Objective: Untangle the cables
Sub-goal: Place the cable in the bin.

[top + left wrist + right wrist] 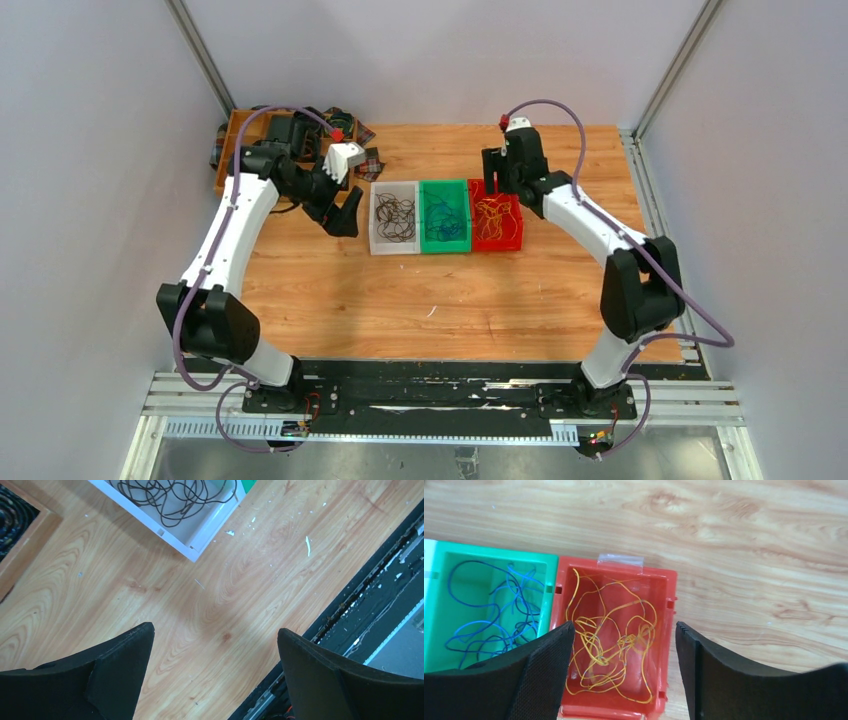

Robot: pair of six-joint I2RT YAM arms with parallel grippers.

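Observation:
Three small bins stand in a row mid-table. Dark brown cables [394, 217] [170, 497] lie in the white bin [376, 232] [200, 535]. Blue cables [445, 219] [494, 615] fill the green bin [444, 245] [439, 605]. Yellow-orange cables [494, 215] [611, 640] lie loose in the red bin [496, 243] [664, 630]. My right gripper [495, 175] [624, 635] hangs open above the red bin, nothing between its fingers. My left gripper [345, 212] [215, 635] is open wide over bare wood left of the white bin, holding nothing.
A wooden tray [228, 150] [30, 535] with dark rolled fabric coils [12, 515] sits at the back left corner behind the left arm. Black base rails [440, 385] [370, 595] run along the near edge. Grey walls and metal posts enclose the table.

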